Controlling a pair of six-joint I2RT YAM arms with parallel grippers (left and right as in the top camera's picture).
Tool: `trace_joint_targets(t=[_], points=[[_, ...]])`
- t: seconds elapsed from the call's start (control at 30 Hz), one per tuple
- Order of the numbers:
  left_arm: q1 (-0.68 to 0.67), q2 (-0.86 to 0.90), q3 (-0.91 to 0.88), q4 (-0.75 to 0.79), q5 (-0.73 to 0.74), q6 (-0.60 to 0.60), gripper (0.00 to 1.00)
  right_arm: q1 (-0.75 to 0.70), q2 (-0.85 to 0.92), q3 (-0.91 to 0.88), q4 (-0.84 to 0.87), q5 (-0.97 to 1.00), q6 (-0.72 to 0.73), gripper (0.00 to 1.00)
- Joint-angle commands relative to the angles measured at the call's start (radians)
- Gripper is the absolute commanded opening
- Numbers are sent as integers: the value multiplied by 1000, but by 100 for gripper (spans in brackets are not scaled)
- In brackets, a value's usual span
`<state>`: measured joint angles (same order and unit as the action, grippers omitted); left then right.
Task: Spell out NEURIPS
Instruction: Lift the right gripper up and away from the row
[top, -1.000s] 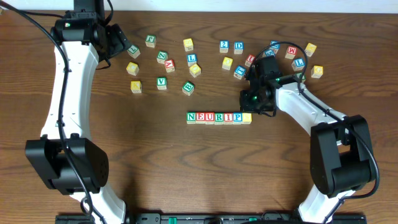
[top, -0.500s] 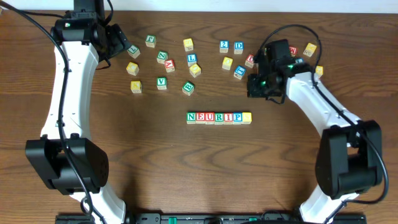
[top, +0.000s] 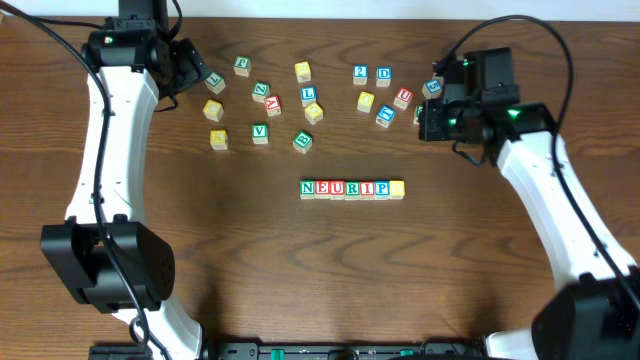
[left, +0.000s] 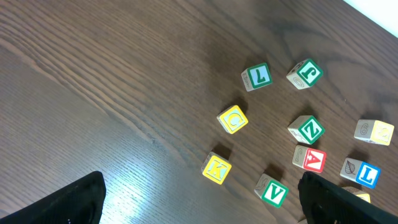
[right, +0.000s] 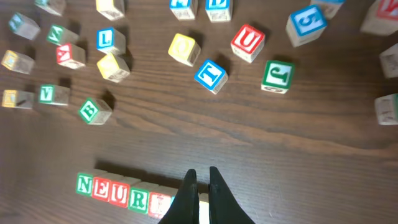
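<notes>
Seven light-wood cubes stand in a row (top: 352, 188) at mid-table and read N, E, U, R, I, P, ending in a yellow-faced cube (top: 397, 187). The right wrist view shows the same row (right: 124, 193) at the bottom, its right end hidden behind my fingers. My right gripper (top: 428, 120) is shut on nothing and hangs back and to the right of the row; its tips (right: 199, 177) are pressed together. At the back left my left gripper (top: 188, 66) is open and empty. Its fingers (left: 74, 199) frame the K cube (left: 216, 168) and the green V cube.
Loose cubes lie scattered along the back: a green V (top: 260, 131), green B (top: 302, 141), blue L (top: 309, 95), blue 2 (top: 360, 73), blue D (top: 384, 75) and red U (top: 403, 96). More cubes lie behind the right arm.
My right arm has drawn back from the yellow end of the row, rising toward the back right, jaws still shut. The left arm has not moved.
</notes>
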<state>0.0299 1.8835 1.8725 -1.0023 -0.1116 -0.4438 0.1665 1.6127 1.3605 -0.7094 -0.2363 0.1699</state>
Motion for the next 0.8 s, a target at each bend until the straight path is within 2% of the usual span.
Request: trace_joint_targets(t=[0.0,0.77], points=[[2,8,-3,-3,-13,6,98,-23,-61,21,-25,-5,-23,2],[2,8,-3,-3,-13,6,98,-48,-235,21,-192,9,-37,9]])
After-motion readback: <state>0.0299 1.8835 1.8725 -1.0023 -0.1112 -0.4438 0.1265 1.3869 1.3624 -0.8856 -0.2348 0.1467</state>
